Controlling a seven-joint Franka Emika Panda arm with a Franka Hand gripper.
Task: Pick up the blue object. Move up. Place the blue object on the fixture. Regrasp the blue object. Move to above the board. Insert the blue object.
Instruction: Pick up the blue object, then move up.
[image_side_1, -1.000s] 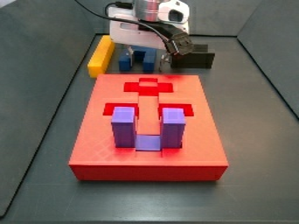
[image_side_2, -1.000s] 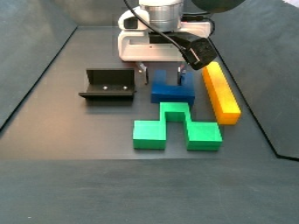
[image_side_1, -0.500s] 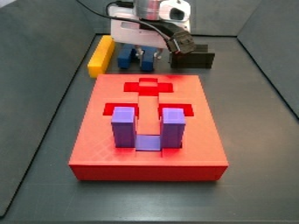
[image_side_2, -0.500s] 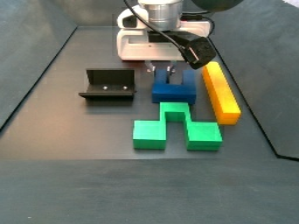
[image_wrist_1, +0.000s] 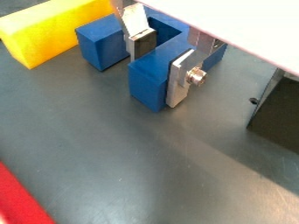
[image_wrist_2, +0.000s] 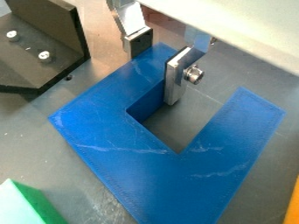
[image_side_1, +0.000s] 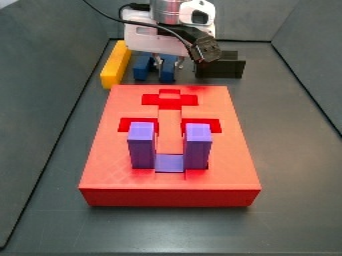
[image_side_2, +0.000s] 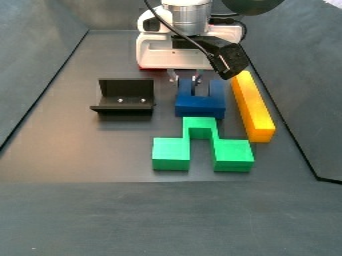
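Beside the fixture (image_side_2: 123, 97), the gripper (image_wrist_2: 158, 58) clamps one leg of the flat-lying blue object (image_wrist_2: 163, 149).

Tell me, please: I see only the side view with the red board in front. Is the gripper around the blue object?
Observer: Yes. In both wrist views the gripper straddles one leg of the blue object, with one finger in its slot and one outside.
Operator: Is it lifted?
Observer: No. In a side view it rests on the floor.
Operator: Is anything close to it?
Observer: A green block lies right beside it.
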